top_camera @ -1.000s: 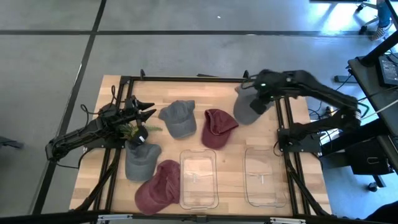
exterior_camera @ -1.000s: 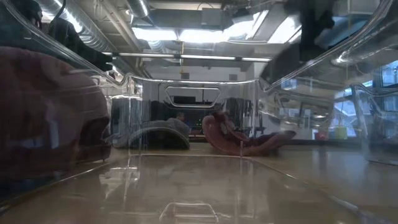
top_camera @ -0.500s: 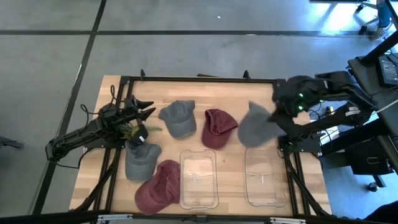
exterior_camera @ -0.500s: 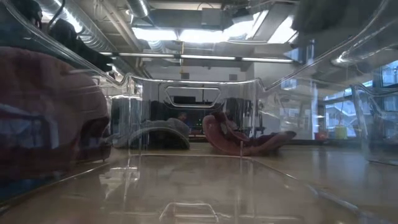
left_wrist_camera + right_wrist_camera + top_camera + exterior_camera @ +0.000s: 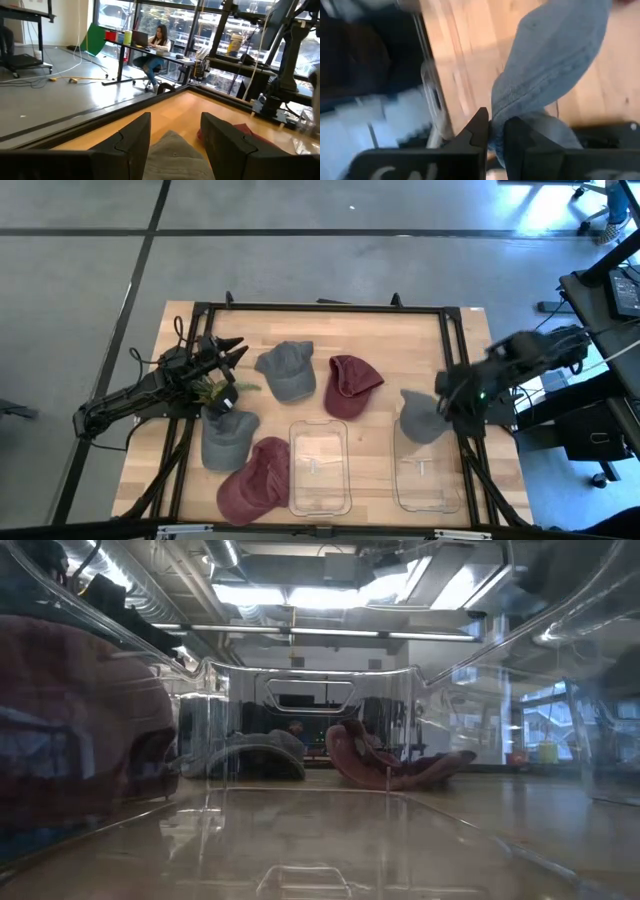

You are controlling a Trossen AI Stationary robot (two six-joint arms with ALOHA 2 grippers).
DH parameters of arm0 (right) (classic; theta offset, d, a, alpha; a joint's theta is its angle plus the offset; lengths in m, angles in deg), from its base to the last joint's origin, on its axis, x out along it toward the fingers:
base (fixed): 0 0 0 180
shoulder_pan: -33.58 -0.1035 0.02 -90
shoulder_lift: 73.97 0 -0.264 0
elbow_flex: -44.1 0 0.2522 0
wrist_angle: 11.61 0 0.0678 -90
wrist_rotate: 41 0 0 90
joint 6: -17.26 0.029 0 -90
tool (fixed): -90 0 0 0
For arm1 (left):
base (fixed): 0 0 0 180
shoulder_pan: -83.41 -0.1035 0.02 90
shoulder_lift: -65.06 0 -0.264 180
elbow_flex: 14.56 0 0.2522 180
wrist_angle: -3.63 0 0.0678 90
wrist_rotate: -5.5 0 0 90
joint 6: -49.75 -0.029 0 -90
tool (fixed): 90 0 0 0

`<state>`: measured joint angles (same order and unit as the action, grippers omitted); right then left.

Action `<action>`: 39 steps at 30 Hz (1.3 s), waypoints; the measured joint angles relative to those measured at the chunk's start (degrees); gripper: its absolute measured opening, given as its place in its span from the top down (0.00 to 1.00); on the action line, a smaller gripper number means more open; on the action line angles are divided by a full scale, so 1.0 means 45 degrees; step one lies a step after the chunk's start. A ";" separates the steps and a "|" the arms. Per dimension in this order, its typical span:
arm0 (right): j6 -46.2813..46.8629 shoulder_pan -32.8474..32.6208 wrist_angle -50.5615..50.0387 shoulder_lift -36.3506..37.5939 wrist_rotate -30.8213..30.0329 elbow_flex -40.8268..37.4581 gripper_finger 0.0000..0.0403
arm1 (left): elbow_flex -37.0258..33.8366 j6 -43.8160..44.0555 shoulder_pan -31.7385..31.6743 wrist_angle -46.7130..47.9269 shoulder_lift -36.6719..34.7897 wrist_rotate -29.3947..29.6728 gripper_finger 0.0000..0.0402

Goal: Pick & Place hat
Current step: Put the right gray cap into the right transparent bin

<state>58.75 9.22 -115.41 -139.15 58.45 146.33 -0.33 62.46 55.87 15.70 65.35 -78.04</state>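
My right gripper [image 5: 441,408] [image 5: 496,121] is shut on a grey hat [image 5: 419,418], which hangs over the far end of the right clear container [image 5: 422,472]. Several other hats lie on the table: a grey one [image 5: 285,370], a maroon one [image 5: 350,386], a second grey one [image 5: 228,438] and a second maroon one [image 5: 255,480]. My left gripper [image 5: 233,352] [image 5: 175,120] waits open at the table's left, above the grey hat [image 5: 172,152] near it. My right gripper pinches a bunched fold of the grey hat's cloth [image 5: 501,106] between its two fingers. The rest of the hat [image 5: 555,55] spreads away from the fingertips toward the table's left. Whether the hat touches the container below, I cannot tell.
A second clear container [image 5: 320,467] sits left of the right one, near the front edge. A small green plant [image 5: 210,390] lies beside my left arm. A black frame [image 5: 320,308] runs around the table. The low view looks through a container's wall at the maroon hat [image 5: 390,765].
My right gripper has carried the grey hat from the table's far right part toward the near edge, with the arm drawing back to the right. The hat has stayed in its hold and now hangs over the right container's far end.
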 joint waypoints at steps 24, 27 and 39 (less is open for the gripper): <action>0.2665 -0.1505 0.1075 0.0014 -0.1763 -0.4528 0.81 | 0.0005 0.0005 0.0000 -0.0018 0.0000 0.0080 0.58; 0.2682 -0.1501 0.1119 0.0014 -0.1763 -0.4502 0.76 | 0.0002 0.0003 0.0002 -0.0017 0.0000 0.0079 0.58; 0.3005 -0.0406 0.0028 0.0054 -0.2959 -0.2939 0.47 | 0.0001 0.0005 0.0003 -0.0019 0.0000 0.0078 0.58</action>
<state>72.27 7.39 -115.28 -138.91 45.13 133.10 -0.33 62.48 55.88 15.61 65.35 -77.69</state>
